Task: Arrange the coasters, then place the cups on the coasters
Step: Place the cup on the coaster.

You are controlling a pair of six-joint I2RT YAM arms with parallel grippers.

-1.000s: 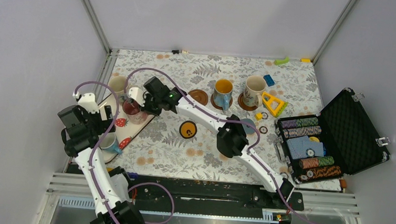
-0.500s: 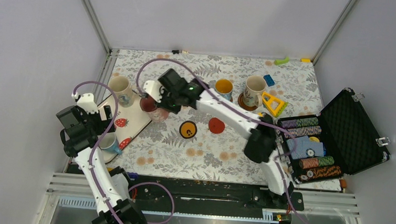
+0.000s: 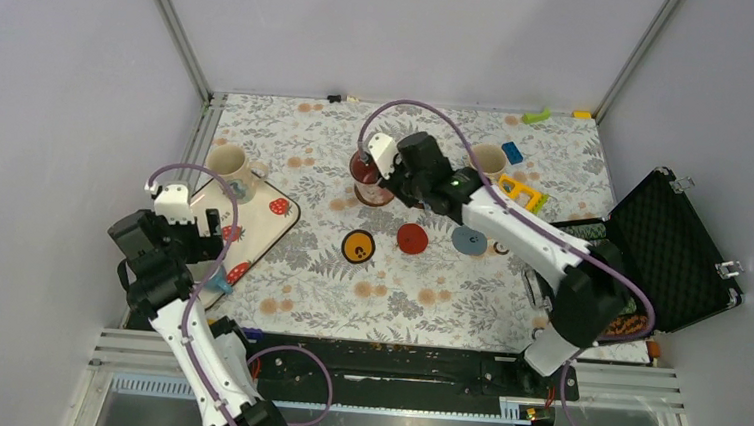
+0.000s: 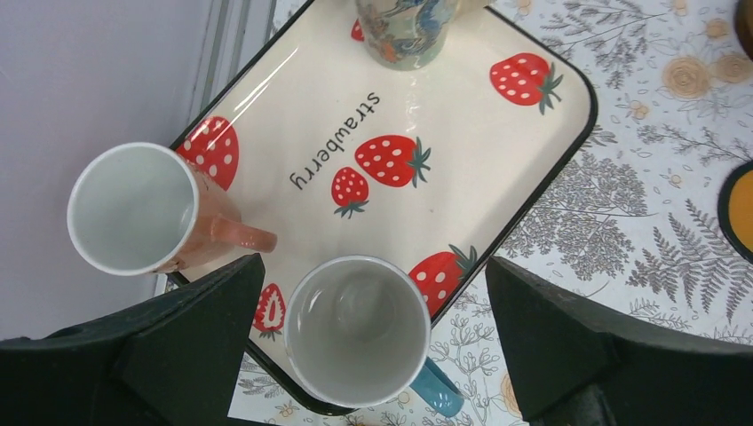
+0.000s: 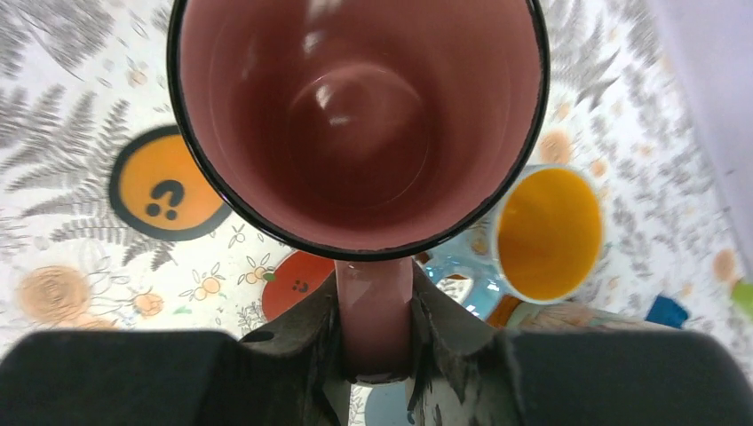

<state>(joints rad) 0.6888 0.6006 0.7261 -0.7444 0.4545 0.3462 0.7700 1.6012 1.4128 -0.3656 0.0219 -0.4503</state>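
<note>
The right claw [image 5: 375, 342] pinches the pink cup [image 3: 368, 180] by its handle [image 5: 373, 297] at the upper middle of the frame; the cup looks hard, smooth and breakable, so the handle seems the best hold, while the left claw [image 4: 373, 330] gapes wide.

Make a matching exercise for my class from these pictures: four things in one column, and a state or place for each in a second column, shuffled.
Things
1. pink mug
2. orange coaster
3. tray
4. case

States
A. lid open
B. carries mugs
C. gripped by its handle in the right gripper
D. lies bare on the tablecloth

Pairs: 1-C, 2-D, 3-B, 4-A
</note>
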